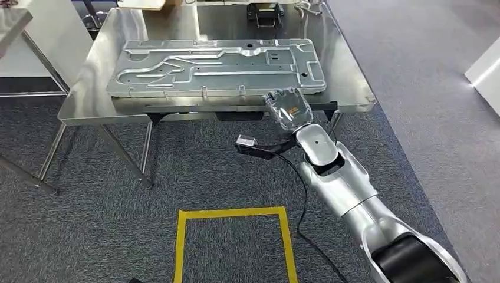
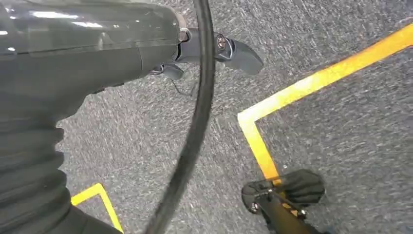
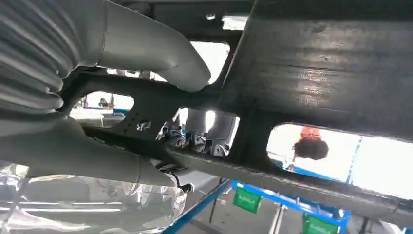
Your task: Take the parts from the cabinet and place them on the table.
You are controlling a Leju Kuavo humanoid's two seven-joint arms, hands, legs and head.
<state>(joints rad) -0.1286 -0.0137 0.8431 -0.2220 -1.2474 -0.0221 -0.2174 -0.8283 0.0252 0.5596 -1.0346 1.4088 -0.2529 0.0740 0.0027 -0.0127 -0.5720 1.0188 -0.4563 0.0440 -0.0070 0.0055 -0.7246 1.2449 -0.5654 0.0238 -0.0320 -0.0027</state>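
Steel table [image 1: 354, 88] bearing flat metal part [image 1: 215, 66], right hand [image 1: 288, 109] grasping a black bar along its near edge

Silver-grey metal part [image 1: 215, 66] with raised channel patterns, lying on a shiny steel table [image 1: 352, 88] with a mirror finish. Dark speckled grey carpet [image 1: 106, 224] marked with a bright yellow taped square outline [image 1: 232, 214]. Polished silver right arm [image 1: 342, 183] with a black cable [image 1: 303, 206], ending in a right hand [image 1: 289, 109] with a clear, glossy cover showing orange inside.
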